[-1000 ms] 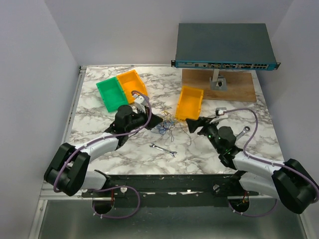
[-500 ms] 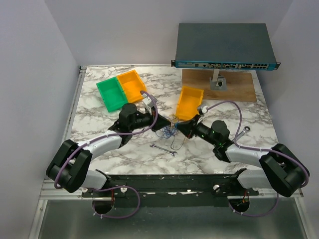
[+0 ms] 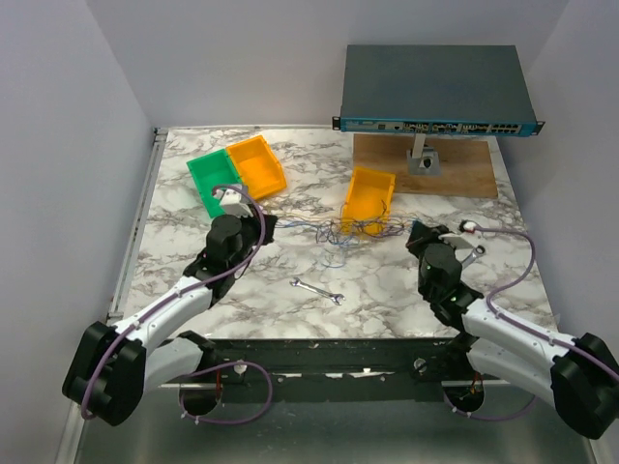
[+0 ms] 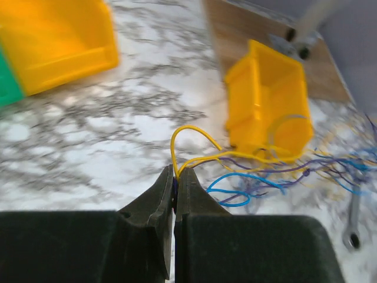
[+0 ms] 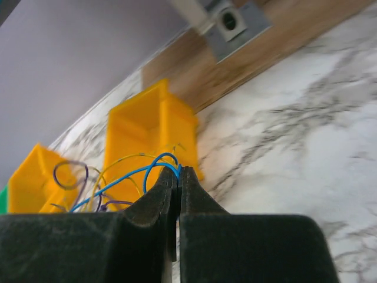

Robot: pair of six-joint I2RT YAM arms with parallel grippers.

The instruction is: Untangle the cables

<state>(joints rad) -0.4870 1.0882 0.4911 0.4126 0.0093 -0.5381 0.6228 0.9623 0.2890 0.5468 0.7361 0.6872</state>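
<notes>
The cables (image 3: 337, 232) are thin blue, yellow and purple strands, drawn out in a loose line across the marble table (image 3: 387, 290) in front of an orange bin (image 3: 369, 198). My left gripper (image 3: 263, 224) is at their left end. In the left wrist view it (image 4: 175, 174) is shut on a yellow strand (image 4: 194, 133) that loops up from the tips, with a blue strand (image 4: 247, 177) trailing beside it. My right gripper (image 3: 414, 232) is at their right end. In the right wrist view it (image 5: 178, 171) is shut on a blue strand (image 5: 126, 177).
A green bin (image 3: 215, 182) and an orange bin (image 3: 258, 164) stand at the back left. A silver wrench (image 3: 317, 290) lies near the front middle, another wrench (image 3: 476, 253) by the right arm. A network switch (image 3: 435, 89) sits raised over a wooden board (image 3: 455, 169) at the back right.
The right gripper shut on a blue strand at the tangle. Both grippers then drew apart, left to the left and right to the right, stretching the tangle into a line.
</notes>
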